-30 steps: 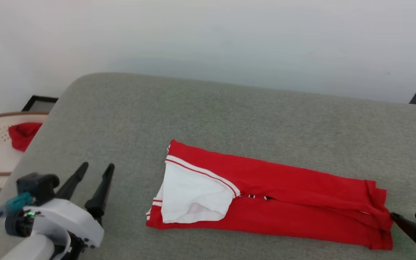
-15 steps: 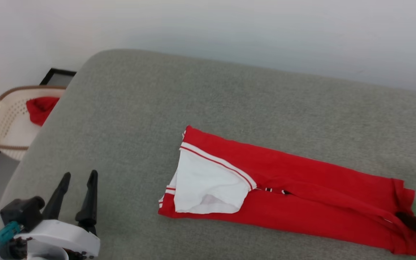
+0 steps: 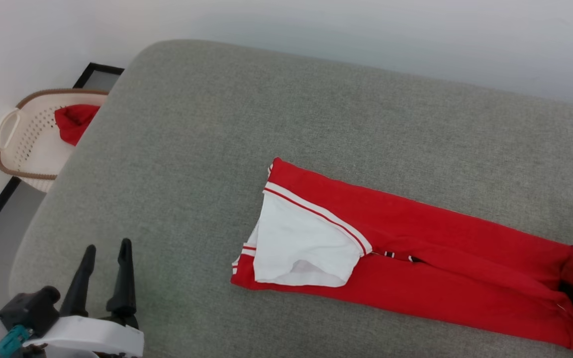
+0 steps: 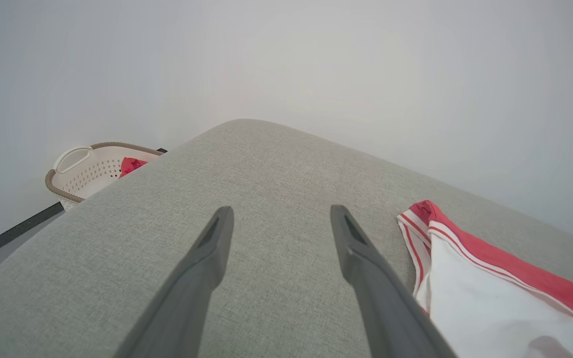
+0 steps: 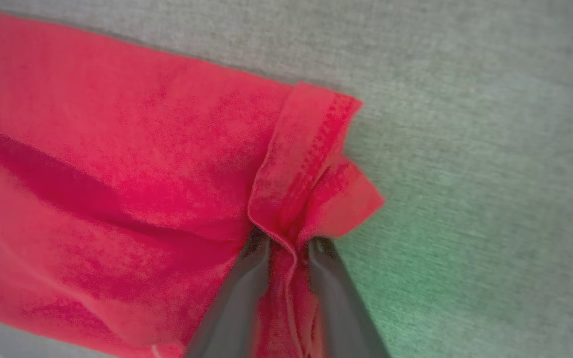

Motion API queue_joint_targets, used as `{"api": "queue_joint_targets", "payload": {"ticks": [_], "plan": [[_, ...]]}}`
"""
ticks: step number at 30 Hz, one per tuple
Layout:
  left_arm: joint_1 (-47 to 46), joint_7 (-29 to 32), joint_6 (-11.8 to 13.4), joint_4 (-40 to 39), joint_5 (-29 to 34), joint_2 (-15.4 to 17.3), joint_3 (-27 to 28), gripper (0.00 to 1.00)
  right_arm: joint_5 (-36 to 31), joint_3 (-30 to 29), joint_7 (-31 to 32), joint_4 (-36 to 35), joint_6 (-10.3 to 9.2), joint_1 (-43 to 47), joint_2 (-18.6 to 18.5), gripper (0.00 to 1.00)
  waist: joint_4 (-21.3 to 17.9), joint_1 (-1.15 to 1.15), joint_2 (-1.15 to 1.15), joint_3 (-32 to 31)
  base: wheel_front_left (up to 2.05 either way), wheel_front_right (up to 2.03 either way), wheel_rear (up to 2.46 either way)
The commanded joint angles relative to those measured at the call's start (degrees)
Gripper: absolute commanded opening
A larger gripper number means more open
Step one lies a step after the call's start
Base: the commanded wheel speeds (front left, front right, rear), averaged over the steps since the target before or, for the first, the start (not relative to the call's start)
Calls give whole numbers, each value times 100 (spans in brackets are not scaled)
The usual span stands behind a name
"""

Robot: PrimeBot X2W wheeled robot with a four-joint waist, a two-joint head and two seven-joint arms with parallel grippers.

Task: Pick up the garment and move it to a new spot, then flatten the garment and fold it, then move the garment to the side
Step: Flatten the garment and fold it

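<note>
the red shirt [image 3: 416, 258] lies as a long folded strip on the grey cushion [image 3: 217, 124], slanting from the cushion's middle toward its near right part, with one white sleeve [image 3: 301, 248] lying on top at the end nearer the cushion's middle

the right gripper [image 5: 289, 238] is at the strip's other end, toward the cushion's right side, its two fingers pinching a raised ridge of red hem between them. the cloth bunches and flips up just past the fingertips, which reads as a grip taken to drag the strip, still flat, toward the right

the left gripper [image 3: 108, 244] hovers over the cushion's near left corner with its fingers spread and nothing between them, well apart from the shirt. it is probably kept there to leave the shirt free

the cushion is bare across its far half and all along its left half, so there is open room to later swing the hem over and slide the shirt aside. how near the held end is to the cushion's right edge cannot be told, so a low drag there looks risky. a pale basket [image 3: 5, 164] holding a small red cloth [image 3: 72, 122] stands off the cushion's far left corner, out of the way
</note>
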Motion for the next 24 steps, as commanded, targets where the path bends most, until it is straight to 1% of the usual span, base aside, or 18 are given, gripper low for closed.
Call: {"api": "queue_joint_targets", "payload": {"ticks": [1,8,14,19,24], "plan": [[14,-20,-66,19,79,-70,99,100,85,191,86,174,3,85,187,0,16,0,0,22,0,0,0],[61,-20,-289,71,409,-341,490,100,153,160,-42,198,-2,-94,-11,0,-87,0,0,-5,0,0,0],[149,-20,-397,14,590,-443,691,100,106,154,-196,228,-3,-242,-248,0,-371,0,0,-127,0,0,0],[271,-20,-444,-40,669,-481,746,100,131,200,-376,438,-3,-393,-415,0,-671,0,0,-255,0,0,0],[307,-20,-485,-41,717,-456,631,100,125,283,-635,785,-2,-540,-605,0,-921,0,0,-378,0,0,0]]}}
